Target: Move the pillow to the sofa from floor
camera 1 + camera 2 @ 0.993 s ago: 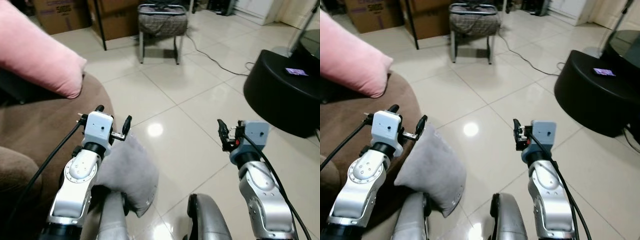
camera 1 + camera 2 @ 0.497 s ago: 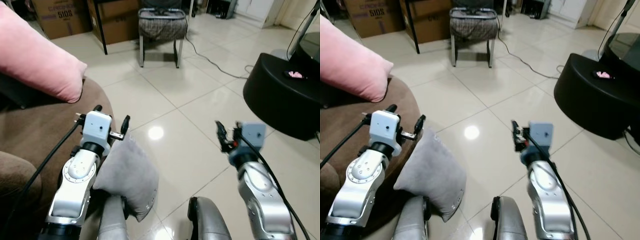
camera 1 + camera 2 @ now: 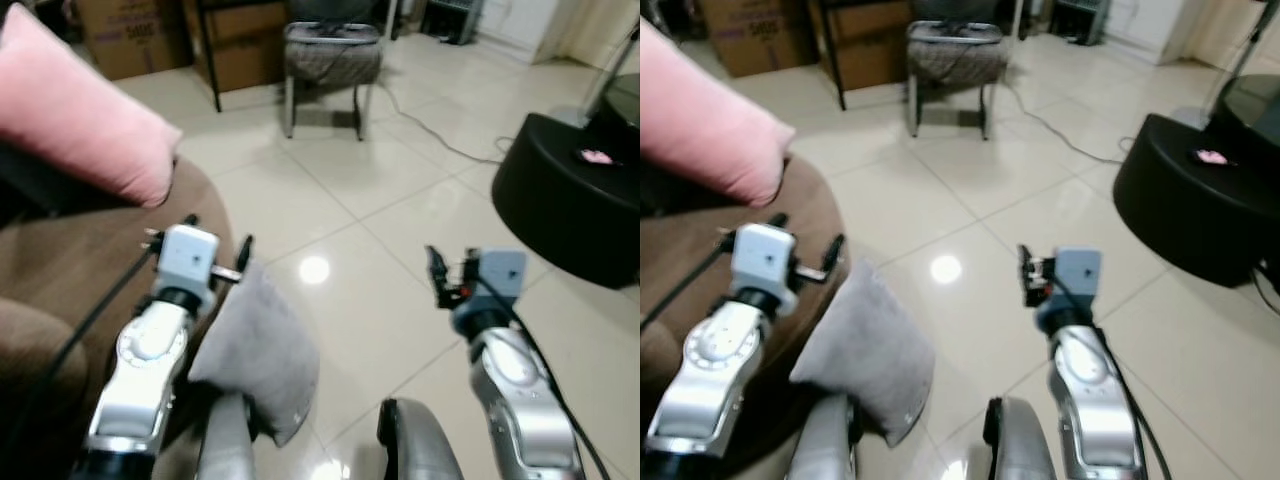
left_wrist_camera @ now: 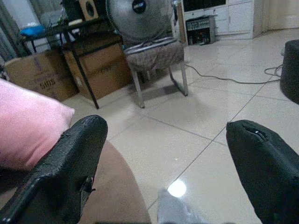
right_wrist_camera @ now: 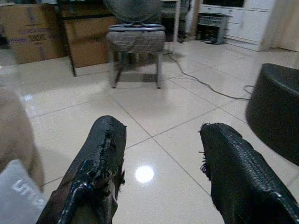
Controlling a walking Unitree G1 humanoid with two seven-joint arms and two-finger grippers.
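A grey pillow (image 3: 256, 348) stands on its edge on the tiled floor, leaning against the brown sofa (image 3: 70, 270) at my left. My left gripper (image 3: 216, 243) is open just above the pillow's top corner, holding nothing. The left wrist view has the pillow's tip (image 4: 175, 211) below the spread fingers (image 4: 70, 172). Over bare floor to the right of the pillow, my right gripper (image 3: 436, 276) is open and apart from it. In the right wrist view the pillow's corner (image 5: 18, 198) lies off to one side of the fingers (image 5: 96, 172).
A pink pillow (image 3: 85, 120) lies on the sofa. A black round ottoman (image 3: 570, 200) stands at the right. Further back are a metal-legged stool (image 3: 330, 60), cardboard boxes (image 3: 140, 35) and a cable (image 3: 430, 125) across the tiles.
The whole picture has shifted a little and turned blurry, so the camera moved. Both grippers stay open and the grey pillow rests in the same spot.
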